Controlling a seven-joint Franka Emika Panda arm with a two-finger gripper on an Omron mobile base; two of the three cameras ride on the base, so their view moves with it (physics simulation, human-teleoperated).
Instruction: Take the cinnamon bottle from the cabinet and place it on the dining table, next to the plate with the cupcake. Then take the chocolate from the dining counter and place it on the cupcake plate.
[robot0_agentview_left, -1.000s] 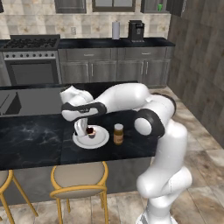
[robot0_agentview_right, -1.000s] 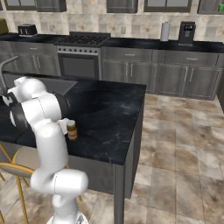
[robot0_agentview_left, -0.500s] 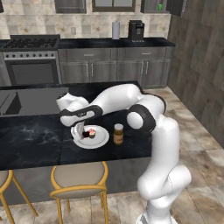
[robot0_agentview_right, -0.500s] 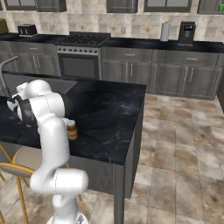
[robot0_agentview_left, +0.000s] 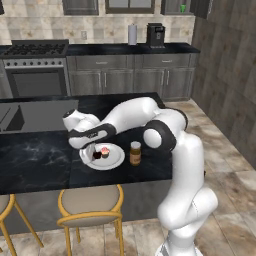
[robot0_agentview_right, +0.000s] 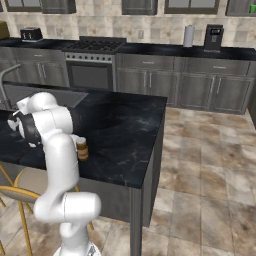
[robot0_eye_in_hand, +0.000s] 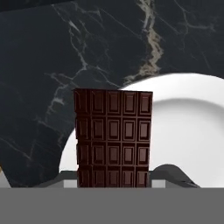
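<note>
Now cupcake (robot0_agentview_left: 105, 151) sits on plate (robot0_agentview_left: 116, 160)

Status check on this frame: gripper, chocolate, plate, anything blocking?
Gripper shut on chocolate, above the plate rim. Cupcake on plate; cinnamon bottle beside it. Nothing blocking.

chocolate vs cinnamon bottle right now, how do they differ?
The chocolate is a flat, dark brown, gridded bar; the cinnamon bottle is a brown upright cylinder with a pale lid. The chocolate is held by the gripper over the plate; the cinnamon bottle stands free on the dining table, beside that plate. Both are brown and sit at the same end of the black marble top.
</note>
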